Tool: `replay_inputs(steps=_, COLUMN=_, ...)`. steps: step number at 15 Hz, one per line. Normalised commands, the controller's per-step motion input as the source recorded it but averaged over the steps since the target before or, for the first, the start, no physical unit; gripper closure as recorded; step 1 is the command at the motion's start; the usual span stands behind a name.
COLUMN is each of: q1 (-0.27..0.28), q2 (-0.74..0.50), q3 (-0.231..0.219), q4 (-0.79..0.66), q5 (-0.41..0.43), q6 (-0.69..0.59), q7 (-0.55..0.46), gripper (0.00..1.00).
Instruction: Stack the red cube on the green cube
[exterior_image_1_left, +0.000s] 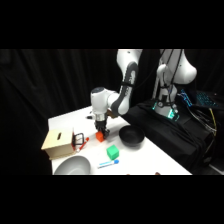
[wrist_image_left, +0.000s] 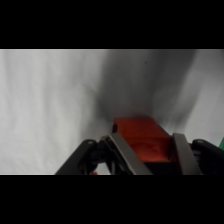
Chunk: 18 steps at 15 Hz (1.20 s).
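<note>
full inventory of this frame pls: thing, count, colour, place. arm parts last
red cube: 1, red-orange, mid-table, between the claw's fingers
green cube: 1, bright green, in front of the red cube, nearer the camera, apart from it
pen-like object: 1, blue and white, lying just in front of the green cube
black bowl: 1, black, to the right of the cubes
grey bowl: 1, pale grey, front-left table edge
wooden box: 1, tan, left side of the table
table: 1, white
arm: 1, white, reaching in from the upper right
claw: 1, dark, fingers flank the red cube; whether they grip it is unclear
</note>
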Motion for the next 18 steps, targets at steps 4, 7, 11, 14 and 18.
replay_inputs(steps=4, q1=0.113, q2=-0.52, q3=-0.090, q4=-0.37, q5=-0.177, q6=-0.17, q7=0.22, gripper=0.70)
replay_inputs(steps=7, q1=0.182, q2=-0.60, q3=-0.105, q4=-0.36, q5=-0.181, q6=-0.34, q7=0.26, gripper=0.70)
replay_inputs(steps=11, q1=0.170, q2=-0.55, q3=-0.028, q4=-0.27, q5=-0.127, q6=-0.31, q7=0.24, gripper=0.70)
replay_inputs(steps=14, q1=0.138, q2=-0.41, q3=0.045, q4=-0.17, q5=-0.061, q6=-0.23, q7=0.22, gripper=0.70)
replay_inputs(steps=18, q1=0.137, q2=-0.27, q3=0.080, q4=-0.13, q5=-0.028, q6=-0.12, q7=0.23, gripper=0.70)
